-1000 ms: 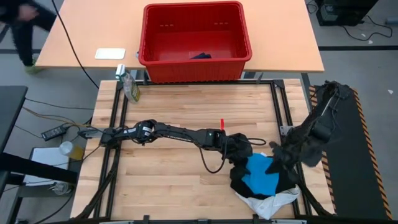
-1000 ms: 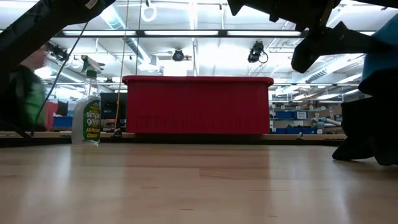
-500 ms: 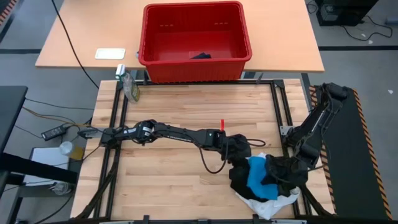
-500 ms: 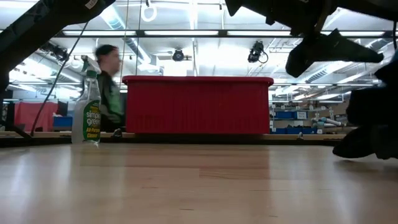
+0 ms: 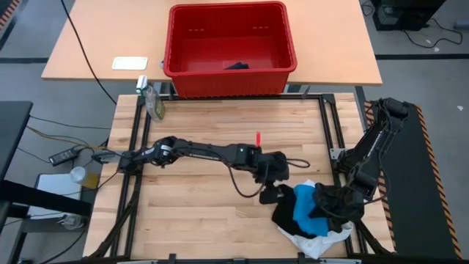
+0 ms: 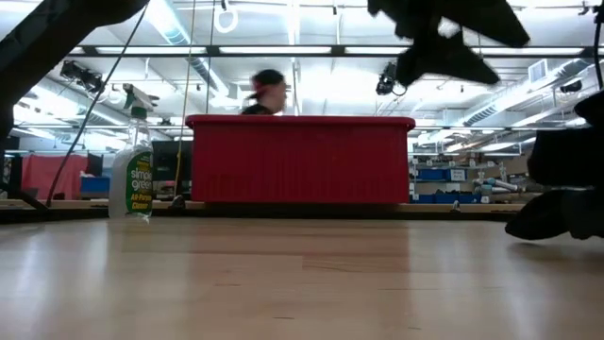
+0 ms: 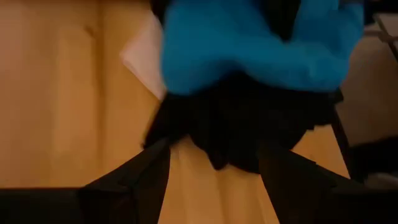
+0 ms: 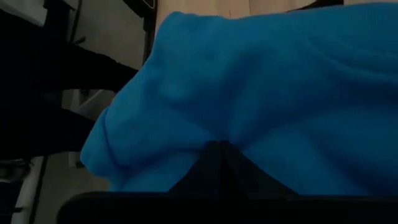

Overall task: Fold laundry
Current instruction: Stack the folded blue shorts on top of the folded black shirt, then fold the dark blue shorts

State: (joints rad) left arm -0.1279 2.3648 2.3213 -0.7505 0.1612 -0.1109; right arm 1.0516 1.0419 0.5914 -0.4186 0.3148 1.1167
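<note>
**My two grippers at the laundry heap, front right of the table**

The wooden table (image 5: 198, 213) is the biggest thing under me, bare over most of its top. Past its far edge stands the red basket (image 5: 231, 45) on a second tabletop, with one dark item lying inside it. In the low view a person's head shows behind that basket, and a spray bottle (image 6: 132, 168) stands at the table's far left corner.

My laundry lies bunched together near the front right corner. The black garment (image 5: 287, 218) is the bulk of the heap, the blue garment (image 5: 302, 210) sits on top of it, and the white garment (image 5: 321, 239) pokes out at the front edge beneath both.

My left arm stretches low across the table from the left. My left gripper (image 5: 271, 195) sits just beside the heap, its fingers (image 7: 134, 180) spread apart, with nothing between them. My right gripper (image 5: 327, 207) is above the table at the heap's right side, jaws together on the blue cloth, holding some of it up.
</note>
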